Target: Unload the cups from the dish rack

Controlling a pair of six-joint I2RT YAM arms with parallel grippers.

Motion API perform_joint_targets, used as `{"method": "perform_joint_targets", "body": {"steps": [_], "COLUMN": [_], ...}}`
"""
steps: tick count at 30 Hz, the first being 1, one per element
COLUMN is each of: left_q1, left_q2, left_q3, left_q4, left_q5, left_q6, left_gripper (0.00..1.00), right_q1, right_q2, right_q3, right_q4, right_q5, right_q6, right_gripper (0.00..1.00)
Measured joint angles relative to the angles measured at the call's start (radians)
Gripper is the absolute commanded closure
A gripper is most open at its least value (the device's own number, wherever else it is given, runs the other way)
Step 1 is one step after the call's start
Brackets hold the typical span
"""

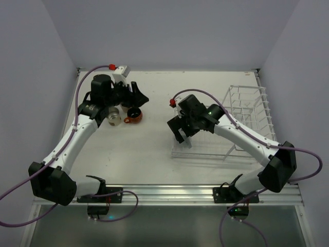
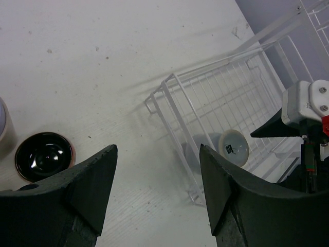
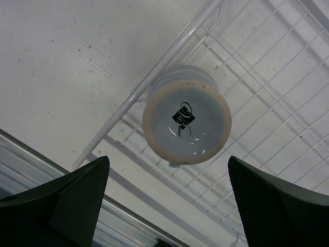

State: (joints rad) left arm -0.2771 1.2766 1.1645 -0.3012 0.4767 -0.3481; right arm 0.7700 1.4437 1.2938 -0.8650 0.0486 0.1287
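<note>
From the top camera, the dish rack (image 1: 247,110) sits at 3 o'clock on the table. Your right gripper (image 1: 183,135) hangs over the 9 o'clock end of its low tray and hides most of what is under it. At 10 o'clock, out on the table, the orange-red mug (image 1: 133,118) stands beside a pale cup (image 1: 114,118), with the left gripper (image 1: 138,99) just above them.

In the left wrist view, the left gripper (image 2: 157,152) is spread wide and carries nothing. The mug (image 2: 45,157) lies at 8 o'clock beside the left finger. A careless swing of that arm could knock it over.

In the right wrist view, the blue-grey cup (image 3: 186,121) stands upside down in the tray, base toward the lens, tight against the rim wire (image 3: 175,54) that runs off to 1 o'clock. The right gripper (image 3: 168,160) is spread and empty, with a finger showing at 8 o'clock and another at 4 o'clock of the cup.

My worry is that wire: come down off-centre and a finger may land on it or hook it, dragging the whole rack. The smooth wall could also slip from a shallow pinch.
</note>
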Motion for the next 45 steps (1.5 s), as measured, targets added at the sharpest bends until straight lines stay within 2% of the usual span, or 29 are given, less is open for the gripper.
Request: {"method": "perform_joint_targets", "body": {"steps": [8, 21, 32, 45], "left_q1": [0.0, 0.0, 0.0, 0.0], "left_q2": [-0.001, -0.003, -0.003, -0.003], "left_q3": [-0.002, -0.018, -0.018, -0.019], "left_q4": [0.0, 0.0, 0.0, 0.001], "left_q5": [0.0, 0.001, 0.002, 0.002], "left_q6": [0.0, 0.004, 0.005, 0.019], "left_gripper": [0.31, 0.31, 0.31, 0.31], "right_q1": [-0.027, -0.048, -0.049, -0.051], "right_q2": [0.036, 0.123, 0.199, 0.206], "right_q3": [0.084, 0.098, 0.107, 0.085], "right_q4": [-0.064, -0.115, -0.102, -0.051], "right_q5": [-0.015, -0.023, -0.043, -0.045], "right_q6": [-0.036, -0.069, -0.077, -0.078], "right_gripper": [0.01, 0.03, 0.06, 0.12]}}
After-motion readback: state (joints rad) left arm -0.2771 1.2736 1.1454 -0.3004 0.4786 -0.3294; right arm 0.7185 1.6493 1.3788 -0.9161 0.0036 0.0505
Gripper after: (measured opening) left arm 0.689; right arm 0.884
